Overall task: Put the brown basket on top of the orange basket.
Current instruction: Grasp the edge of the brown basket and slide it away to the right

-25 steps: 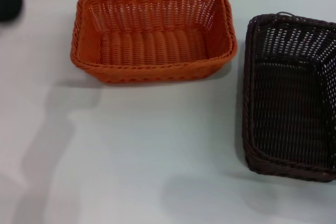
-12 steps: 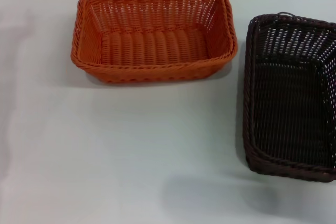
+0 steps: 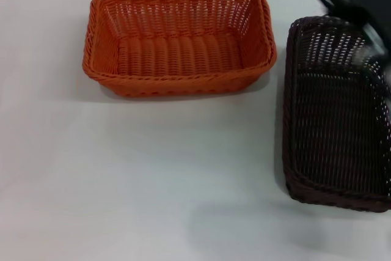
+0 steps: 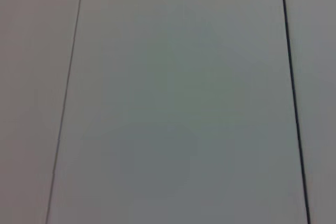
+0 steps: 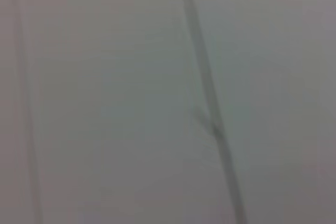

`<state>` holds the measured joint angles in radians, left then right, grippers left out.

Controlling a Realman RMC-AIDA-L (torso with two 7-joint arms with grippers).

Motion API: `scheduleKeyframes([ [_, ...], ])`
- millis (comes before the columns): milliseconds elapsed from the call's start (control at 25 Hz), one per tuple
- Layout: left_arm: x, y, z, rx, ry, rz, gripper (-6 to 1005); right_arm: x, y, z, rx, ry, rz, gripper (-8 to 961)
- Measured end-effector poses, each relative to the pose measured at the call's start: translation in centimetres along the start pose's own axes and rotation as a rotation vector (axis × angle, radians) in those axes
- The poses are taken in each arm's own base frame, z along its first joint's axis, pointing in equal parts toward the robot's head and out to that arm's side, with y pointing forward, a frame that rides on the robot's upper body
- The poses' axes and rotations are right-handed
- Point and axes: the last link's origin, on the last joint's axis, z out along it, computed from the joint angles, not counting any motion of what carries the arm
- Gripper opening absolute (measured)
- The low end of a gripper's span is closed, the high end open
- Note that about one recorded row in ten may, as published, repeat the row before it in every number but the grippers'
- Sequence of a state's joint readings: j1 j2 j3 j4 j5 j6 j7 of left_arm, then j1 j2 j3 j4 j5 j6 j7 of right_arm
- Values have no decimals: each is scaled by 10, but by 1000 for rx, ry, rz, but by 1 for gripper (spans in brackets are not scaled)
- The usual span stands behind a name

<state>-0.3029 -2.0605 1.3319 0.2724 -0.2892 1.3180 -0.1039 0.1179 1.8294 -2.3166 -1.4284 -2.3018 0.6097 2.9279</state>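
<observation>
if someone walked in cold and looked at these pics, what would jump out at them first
First the bright orange open-weave wicker basket, sitting empty toward the far left of the white table. Next the very dark brown wicker basket of the same shape, also empty, apart from it at the right edge of the head view. Above that basket's far end, the blurred black right gripper enters from the top right corner.

An orange basket (image 3: 178,40) of open-weave, wicker-style strands with a braided rim and a slight plastic sheen. A brown basket (image 3: 336,114), nearly black, of the same rough weave. Both sit on a smooth, matt white counter (image 3: 140,181).
</observation>
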Motion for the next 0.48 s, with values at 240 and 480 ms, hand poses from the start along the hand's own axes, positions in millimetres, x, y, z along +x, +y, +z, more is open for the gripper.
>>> scheduleKeyframes([
  [240, -9, -3, -3, 13, -61, 60, 698, -64, 17, 46, -68, 193, 2, 815],
  [480, -21, -10, -1, 54, -145, 82, 698, -113, 9, 43, -187, 593, 53, 815],
])
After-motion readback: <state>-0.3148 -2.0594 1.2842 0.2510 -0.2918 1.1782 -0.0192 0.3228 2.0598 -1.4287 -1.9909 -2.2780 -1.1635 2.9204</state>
